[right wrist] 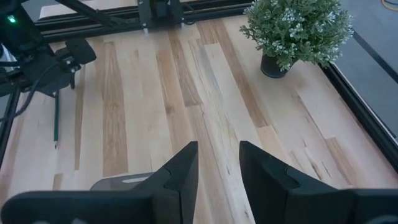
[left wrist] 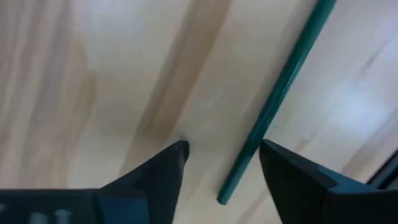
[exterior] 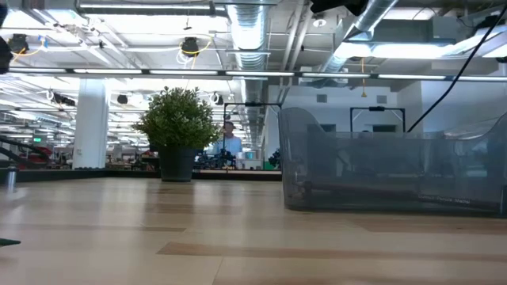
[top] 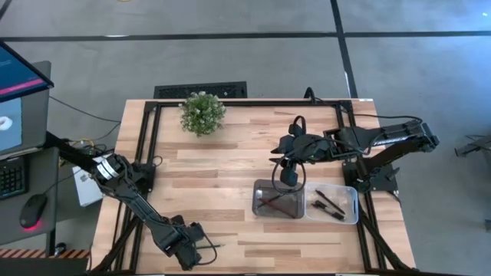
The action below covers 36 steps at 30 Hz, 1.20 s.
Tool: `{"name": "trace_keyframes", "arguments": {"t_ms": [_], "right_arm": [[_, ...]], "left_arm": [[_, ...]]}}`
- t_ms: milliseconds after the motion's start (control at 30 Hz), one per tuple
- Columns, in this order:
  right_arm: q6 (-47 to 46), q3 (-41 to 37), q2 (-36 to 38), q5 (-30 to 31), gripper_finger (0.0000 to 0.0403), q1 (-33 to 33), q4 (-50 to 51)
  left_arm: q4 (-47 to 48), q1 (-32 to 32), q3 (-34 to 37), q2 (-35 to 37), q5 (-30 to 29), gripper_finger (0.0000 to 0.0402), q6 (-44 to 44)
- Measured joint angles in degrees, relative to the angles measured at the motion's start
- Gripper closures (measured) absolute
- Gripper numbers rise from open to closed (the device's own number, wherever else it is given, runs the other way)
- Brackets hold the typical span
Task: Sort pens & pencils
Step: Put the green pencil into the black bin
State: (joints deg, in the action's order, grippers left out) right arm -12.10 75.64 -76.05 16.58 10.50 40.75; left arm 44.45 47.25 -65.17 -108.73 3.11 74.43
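Note:
A green pencil (left wrist: 280, 81) lies flat on the wood near the table's near edge; it also shows in the high view as a thin pencil (top: 216, 245) and in the right wrist view (right wrist: 55, 124). My left gripper (left wrist: 224, 152) is open low over the table, one finger on each side of the pencil's end, and I see no contact. My right gripper (right wrist: 217, 158) is open and empty, hovering high over bare wood beyond the dark plastic tray (top: 259, 208), which holds thin brownish pencils (top: 272, 201). Black pens (top: 330, 204) lie in the clear tray (top: 351, 192) beside it.
A potted plant (top: 202, 113) stands near the far edge, also seen in the low view (exterior: 178, 131). A black frame (top: 146, 146) runs round the table's sides. Bare wood lies between the two arms. A person (exterior: 230, 142) is far off in the room.

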Motion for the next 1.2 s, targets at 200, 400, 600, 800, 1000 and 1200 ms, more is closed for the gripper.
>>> {"name": "trace_keyframes", "arguments": {"t_ms": [200,400,600,800,1000,1200], "right_arm": [[0.0,0.0,0.0,0.0,0.0265,0.0,0.0],[0.0,0.0,0.0,0.0,0.0265,0.0,0.0],[0.0,0.0,0.0,0.0,0.0264,0.0,0.0],[0.0,0.0,0.0,0.0,0.0266,0.0,0.0],[0.0,0.0,0.0,0.0,0.0264,0.0,0.0],[0.0,0.0,0.0,0.0,0.0266,0.0,0.0]], "left_arm": [[1.7,-1.0,0.1,0.0,0.9,0.0271,-2.0],[2.4,-2.5,0.1,0.0,1.3,0.0344,-8.6],[2.7,-4.1,0.1,0.0,1.6,0.039,-22.5],[2.8,-5.2,0.2,0.0,1.5,0.039,-26.9],[2.7,-5.2,0.2,0.0,0.3,0.0391,-28.6],[2.5,-5.3,0.2,0.1,-0.9,0.0393,-29.9]]}}
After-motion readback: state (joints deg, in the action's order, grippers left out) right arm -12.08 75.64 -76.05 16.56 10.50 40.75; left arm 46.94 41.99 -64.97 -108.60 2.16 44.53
